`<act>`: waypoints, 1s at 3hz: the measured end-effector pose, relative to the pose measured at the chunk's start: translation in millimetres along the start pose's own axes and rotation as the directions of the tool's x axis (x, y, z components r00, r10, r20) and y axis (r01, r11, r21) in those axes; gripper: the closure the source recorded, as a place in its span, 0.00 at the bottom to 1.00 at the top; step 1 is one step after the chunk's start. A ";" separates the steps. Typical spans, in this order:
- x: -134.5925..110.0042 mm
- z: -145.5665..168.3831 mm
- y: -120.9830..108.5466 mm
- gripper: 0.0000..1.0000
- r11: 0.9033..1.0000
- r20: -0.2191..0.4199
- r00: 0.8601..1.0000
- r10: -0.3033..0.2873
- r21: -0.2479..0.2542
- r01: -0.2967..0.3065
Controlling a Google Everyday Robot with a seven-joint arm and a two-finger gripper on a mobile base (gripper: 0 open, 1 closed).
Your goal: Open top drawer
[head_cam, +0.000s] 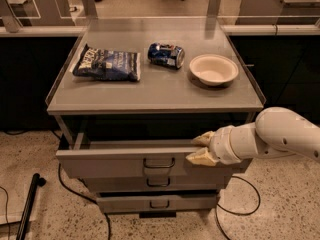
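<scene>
Bag [106,64], can [166,55], bowl [213,69] lie left to right above top drawer [125,166]; tool [199,148] at its right.

Smooth matt grey sheet metal across the top drawer [110,165], with a small dark loop handle [159,163] of duller metal. Same grey on the tabletop [150,91], faintly sheeny under the light. Crinkled glossy film on the chip bag [106,64]; shiny printed metal on the soda can [166,54]; pale matt finish, like paper or foam, on the bowl [214,69]. At the drawer's front edge, right of the handle, sits a cream matt end effector [199,148] on a smooth white plastic arm [285,134] with a soft gloss. Speckled, polished stone-like floor [280,214].
</scene>
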State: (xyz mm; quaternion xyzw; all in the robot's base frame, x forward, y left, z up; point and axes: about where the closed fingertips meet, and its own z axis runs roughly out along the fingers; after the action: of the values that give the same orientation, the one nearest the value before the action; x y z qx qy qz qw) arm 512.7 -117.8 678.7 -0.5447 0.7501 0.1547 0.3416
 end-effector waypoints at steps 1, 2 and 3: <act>11.1 -6.9 11.6 0.83 1.000 0.003 1.000 0.017 0.000 -0.017; 13.9 -12.3 18.6 1.00 1.000 0.006 1.000 0.024 0.003 -0.024; 13.0 -13.6 19.1 1.00 1.000 0.006 1.000 0.024 0.004 -0.024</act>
State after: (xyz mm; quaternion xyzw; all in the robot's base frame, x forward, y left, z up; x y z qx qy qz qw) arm 488.1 -128.4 676.9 -0.5346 0.7558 0.1591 0.3431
